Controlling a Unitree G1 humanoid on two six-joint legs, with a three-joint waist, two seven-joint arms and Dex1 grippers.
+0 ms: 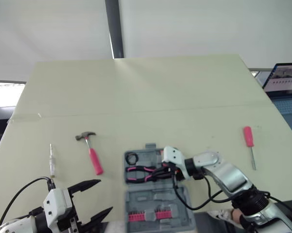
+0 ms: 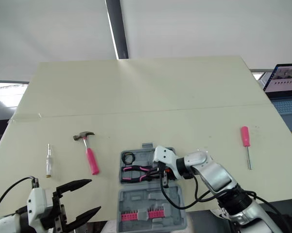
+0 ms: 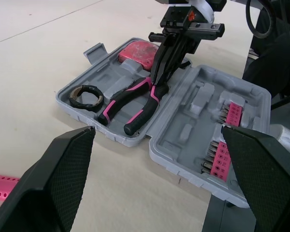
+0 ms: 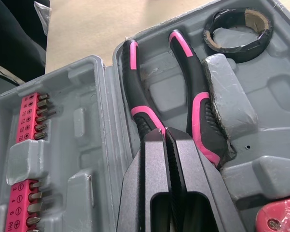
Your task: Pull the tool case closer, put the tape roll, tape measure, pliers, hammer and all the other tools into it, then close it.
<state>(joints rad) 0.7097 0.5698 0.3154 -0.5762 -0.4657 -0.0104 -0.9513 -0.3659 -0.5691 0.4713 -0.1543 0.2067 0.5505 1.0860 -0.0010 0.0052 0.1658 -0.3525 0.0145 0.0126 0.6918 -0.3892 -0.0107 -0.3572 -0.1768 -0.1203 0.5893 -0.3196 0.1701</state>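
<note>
I read the counter (image 1: 150, 92) as a clock face, with 12 at its far edge and 6 at the edge nearest the robot. At 8 o'clock lies a small clear-handled screwdriver (image 1: 51, 160), its shaft pointing toward 12. Just toward 3 o'clock from it lies the hammer (image 1: 91, 151), with its head at the 11 end and its pink grip at the 5 end. At 7 o'clock the left jaws hang released over the near edge. Their black fingers (image 3: 62, 179) are spread wide and hold nothing, well apart from both tools. The tool case (image 1: 158, 198) lies open and flat at 6 o'clock. Its far half carries the tape roll (image 1: 131, 158) in the 10 o'clock corner. The pliers (image 1: 141, 172) lie beside the roll, handles toward 9. The pink tape measure (image 3: 137, 50) sits in the 2 o'clock pocket. The near half carries a pink strip of bits (image 1: 146, 215) along its 6 o'clock side. The right jaws are clenched, their fingers (image 4: 154, 183) pressed together with the tips at the pliers' pivot. I cannot tell whether they pinch the pliers' head. At 3 o'clock a pink-handled screwdriver (image 1: 249, 143) lies alone, blade toward 6. Beyond the counter at 2 o'clock stands an open laptop (image 1: 284, 82).
</note>
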